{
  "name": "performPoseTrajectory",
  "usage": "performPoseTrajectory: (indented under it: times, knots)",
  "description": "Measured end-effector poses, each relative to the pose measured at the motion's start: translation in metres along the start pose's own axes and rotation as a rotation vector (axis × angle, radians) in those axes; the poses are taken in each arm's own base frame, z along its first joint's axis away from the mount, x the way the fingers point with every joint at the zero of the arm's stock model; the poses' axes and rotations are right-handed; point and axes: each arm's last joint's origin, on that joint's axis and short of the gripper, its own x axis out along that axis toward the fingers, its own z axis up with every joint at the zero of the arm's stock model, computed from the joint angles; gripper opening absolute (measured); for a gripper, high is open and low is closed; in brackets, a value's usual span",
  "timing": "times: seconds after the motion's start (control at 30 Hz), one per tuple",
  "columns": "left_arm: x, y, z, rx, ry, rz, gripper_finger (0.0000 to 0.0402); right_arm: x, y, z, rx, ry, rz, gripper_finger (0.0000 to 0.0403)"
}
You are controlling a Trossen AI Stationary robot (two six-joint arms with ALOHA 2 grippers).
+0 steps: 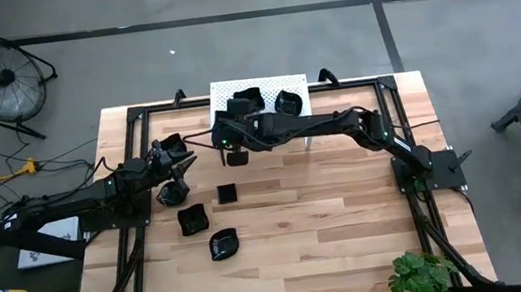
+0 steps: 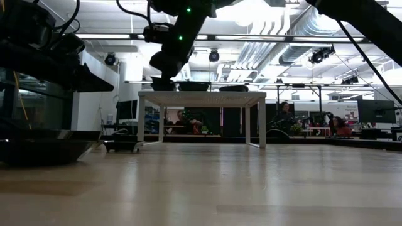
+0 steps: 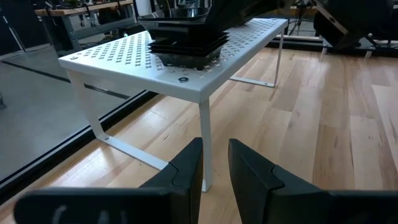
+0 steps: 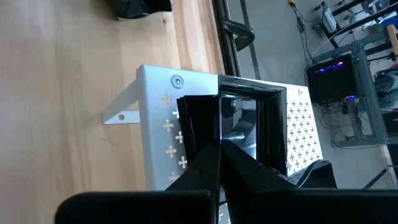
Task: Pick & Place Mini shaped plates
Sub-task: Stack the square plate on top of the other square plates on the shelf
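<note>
Clearly, the high view shows the right claw reaching over the near left corner of the white stand at the far edge of the desk, and the left claw just left of it. Black mini plates sit on the stand, and more lie on the wood, such as a square one and a wavy one. Both arms are close, so they could hit each other.

From the low view, the stand is far, with a plate near on the left.

Looking through the left wrist view, the left claw is narrow and holds nothing; a plate stack lies on the stand.

Finally, the right wrist view shows the right claw pinched fully together on the rim of a square plate near the stand's corner. I judge such a thin grip on a glossy rim may slip, or the plate may slide off the edge.

No brand or readable writing appears in any view.
</note>
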Motion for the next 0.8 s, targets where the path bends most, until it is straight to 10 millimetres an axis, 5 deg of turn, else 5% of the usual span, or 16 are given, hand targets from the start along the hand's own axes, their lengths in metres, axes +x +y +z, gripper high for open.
performPoseTrajectory:
  times: [0.8]
  knots:
    - [0.0000, 0.0000, 0.0000, 0.000, 0.000, 0.000, 0.0073, -0.0001, 0.0002, -0.0007, -0.084, 0.004, 0.009, 0.0020]
